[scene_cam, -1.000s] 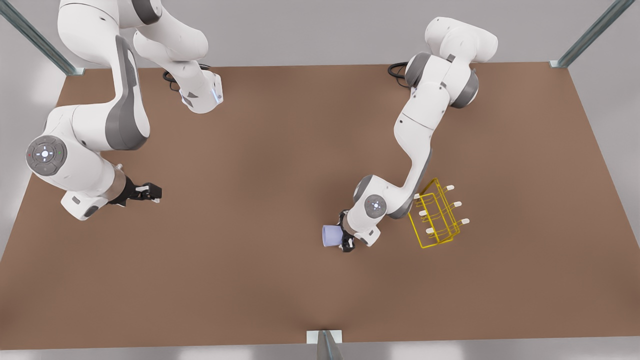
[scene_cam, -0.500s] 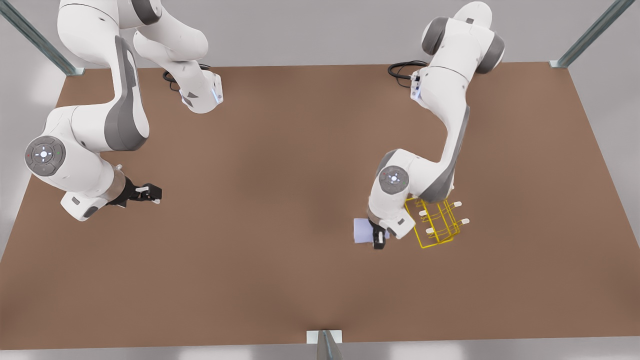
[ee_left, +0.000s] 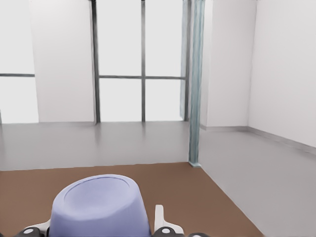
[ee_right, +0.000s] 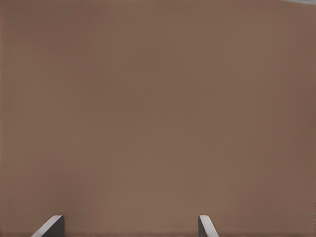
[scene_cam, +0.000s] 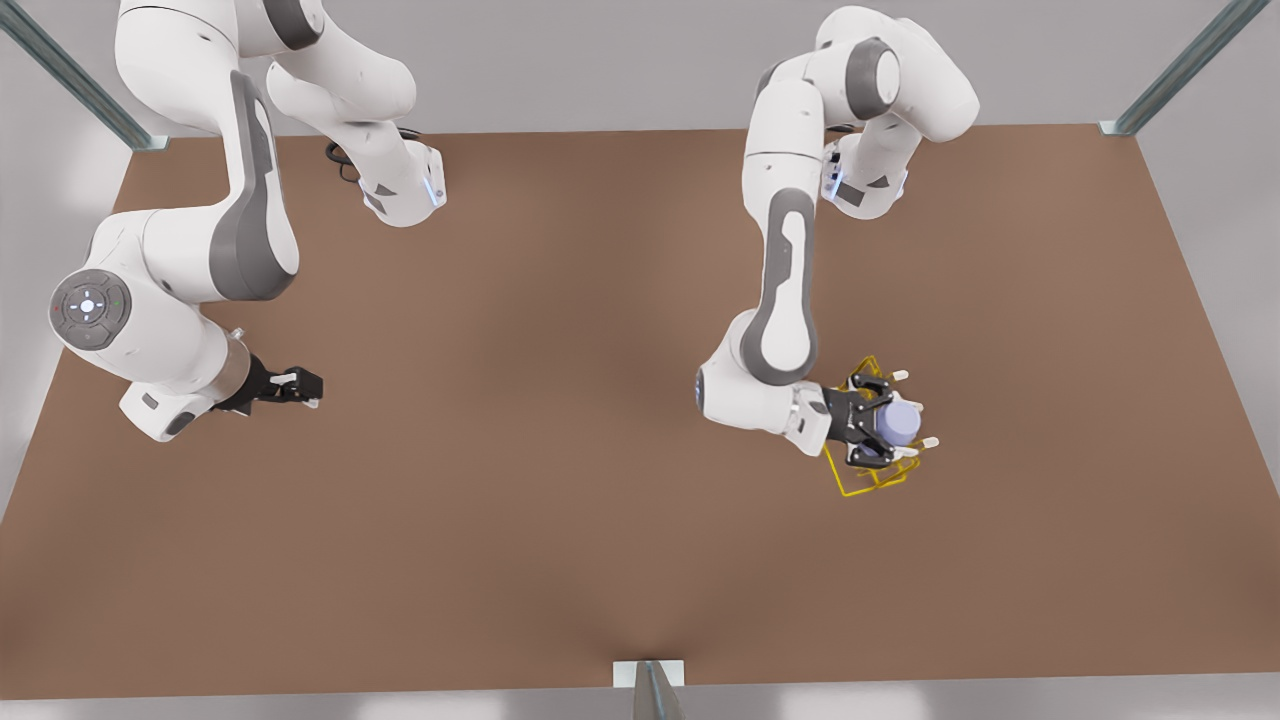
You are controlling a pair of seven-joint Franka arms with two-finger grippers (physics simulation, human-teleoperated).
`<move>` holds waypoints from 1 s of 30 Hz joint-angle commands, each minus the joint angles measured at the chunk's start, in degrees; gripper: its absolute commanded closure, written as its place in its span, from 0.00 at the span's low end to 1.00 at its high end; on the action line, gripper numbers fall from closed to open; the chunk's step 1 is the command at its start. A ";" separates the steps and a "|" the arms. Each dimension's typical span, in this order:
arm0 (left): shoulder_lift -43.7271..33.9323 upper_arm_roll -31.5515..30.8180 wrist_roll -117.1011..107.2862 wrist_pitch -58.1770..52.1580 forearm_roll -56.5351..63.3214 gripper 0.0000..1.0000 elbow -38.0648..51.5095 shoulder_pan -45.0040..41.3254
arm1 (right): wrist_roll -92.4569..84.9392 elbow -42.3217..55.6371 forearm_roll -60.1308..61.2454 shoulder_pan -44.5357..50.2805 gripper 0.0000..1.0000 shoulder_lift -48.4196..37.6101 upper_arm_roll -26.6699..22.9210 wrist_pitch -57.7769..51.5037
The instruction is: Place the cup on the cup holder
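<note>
Front view: a small lavender-blue tapered cup [scene_cam: 899, 424], smooth and handleless, sits pinched in the left pincer [scene_cam: 885, 427] directly over the cup holder [scene_cam: 868, 478], a thin yellow wire rack whose white-tipped pegs poke out around the black fingers. Whether the cup touches a peg cannot be told. The rack's rectangular base frame rests on the matte brown desk [scene_cam: 560, 420], toward the front view's right. The glossy white and grey arm carrying the cup reaches down from the desk's far edge, its wrist turned sideways toward the rack.

Left wrist view shows the cup [ee_left: 101, 206] close up, flat base toward the camera, its rounded wall clamped between pale finger pads [ee_left: 160, 219], with the brown desk edge, a metal post [ee_left: 196, 84] and a grey room with tall windows beyond.

At the front view's left, well apart from the rack, the right pincer [scene_cam: 305, 386] waits low over the desk, its white-tipped fingers spread. Right wrist view frames those two fingertips [ee_right: 205, 226] apart against plain brown desk surface.
</note>
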 commanded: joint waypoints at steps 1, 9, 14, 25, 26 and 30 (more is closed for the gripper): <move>0.21 -0.12 -0.12 -0.53 0.45 0.26 -0.06 -0.07 | 0.06 0.03 0.04 0.05 0.00 -0.06 -0.02 -0.09; 1.79 -2.23 -0.38 3.69 0.62 0.26 0.56 1.34 | 0.06 0.03 0.22 0.14 0.00 -0.06 -0.02 -0.36; 3.02 -3.37 -0.29 5.71 0.62 0.26 3.72 3.45 | 0.06 -0.06 0.22 0.05 0.00 -0.06 -0.02 -0.53; 5.65 -4.34 -0.47 7.65 0.18 0.26 5.04 5.03 | 0.06 -0.06 0.39 -0.04 0.00 -0.06 0.06 -0.53; 5.92 -4.25 -0.55 7.65 0.18 0.26 5.04 5.03 | 0.06 -0.06 0.39 -0.04 0.00 -0.06 0.06 -0.53; 6.53 -4.25 -0.47 7.56 0.18 0.00 5.04 5.12 | 0.06 -0.06 0.39 -0.13 0.00 -0.06 0.06 -0.53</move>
